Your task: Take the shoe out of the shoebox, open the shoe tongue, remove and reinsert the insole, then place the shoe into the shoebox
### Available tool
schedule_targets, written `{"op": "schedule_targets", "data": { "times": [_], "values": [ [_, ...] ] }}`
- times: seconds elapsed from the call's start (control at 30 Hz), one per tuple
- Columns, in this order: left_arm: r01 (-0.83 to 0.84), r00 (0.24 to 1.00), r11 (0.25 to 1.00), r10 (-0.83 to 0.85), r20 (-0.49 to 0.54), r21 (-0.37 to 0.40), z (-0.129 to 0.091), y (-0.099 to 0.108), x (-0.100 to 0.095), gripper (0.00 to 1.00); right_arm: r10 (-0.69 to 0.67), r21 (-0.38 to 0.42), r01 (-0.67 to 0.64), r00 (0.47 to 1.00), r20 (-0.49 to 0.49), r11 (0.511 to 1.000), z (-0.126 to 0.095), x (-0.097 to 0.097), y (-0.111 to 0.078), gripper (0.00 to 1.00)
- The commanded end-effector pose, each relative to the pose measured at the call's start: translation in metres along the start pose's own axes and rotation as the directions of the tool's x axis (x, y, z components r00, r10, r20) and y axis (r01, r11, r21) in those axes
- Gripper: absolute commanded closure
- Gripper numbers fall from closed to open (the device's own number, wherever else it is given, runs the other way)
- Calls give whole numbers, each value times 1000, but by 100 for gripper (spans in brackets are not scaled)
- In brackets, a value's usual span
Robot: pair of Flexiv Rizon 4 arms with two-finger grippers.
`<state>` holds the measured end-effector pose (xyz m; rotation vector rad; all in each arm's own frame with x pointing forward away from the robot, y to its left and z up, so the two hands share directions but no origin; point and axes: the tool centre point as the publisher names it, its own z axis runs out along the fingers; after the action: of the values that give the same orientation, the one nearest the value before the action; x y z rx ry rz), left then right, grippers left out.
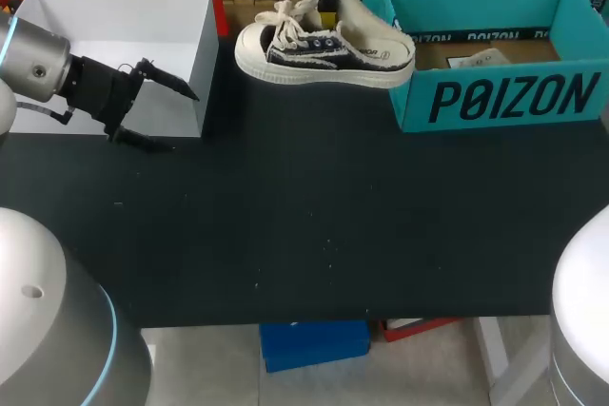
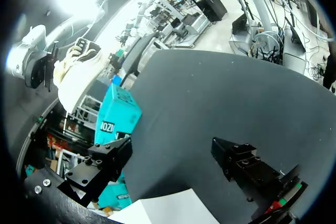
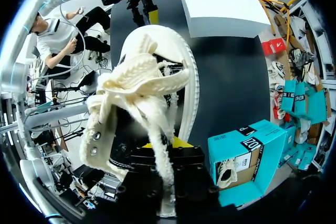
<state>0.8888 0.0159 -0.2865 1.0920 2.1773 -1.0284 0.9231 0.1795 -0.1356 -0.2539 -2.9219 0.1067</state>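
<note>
A black canvas shoe (image 1: 324,48) with a white sole and cream laces hangs above the table's far middle, just left of the teal shoebox (image 1: 495,92). My right gripper (image 1: 328,9) comes down from behind and is shut on the shoe's upper by the laces. In the right wrist view the shoe (image 3: 152,93) fills the space ahead of the gripper (image 3: 168,148), toe pointing away. My left gripper (image 1: 177,122) hangs open over the table at the left, in front of the white box, with nothing between its fingers (image 2: 105,163). From there the shoe (image 2: 79,74) shows far off.
An open white box (image 1: 202,73) stands at the back left. The teal shoebox holds another shoe and has its opening facing up. The dark tabletop (image 1: 324,225) spreads across the middle and front.
</note>
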Motion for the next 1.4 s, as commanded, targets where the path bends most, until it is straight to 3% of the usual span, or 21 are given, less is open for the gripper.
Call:
{"op": "schedule_targets", "data": {
  "times": [0.03,1.4],
  "values": [
    [-2,1000,1000,2,3,-6,1,0,1,0,-2,14,2,1000,1,1000,-5,0,5,100],
    [-2,1000,1000,2,3,-6,1,0,1,0,8,7,-8,1000,-14,1000,-4,1,5,100]
  ]
}}
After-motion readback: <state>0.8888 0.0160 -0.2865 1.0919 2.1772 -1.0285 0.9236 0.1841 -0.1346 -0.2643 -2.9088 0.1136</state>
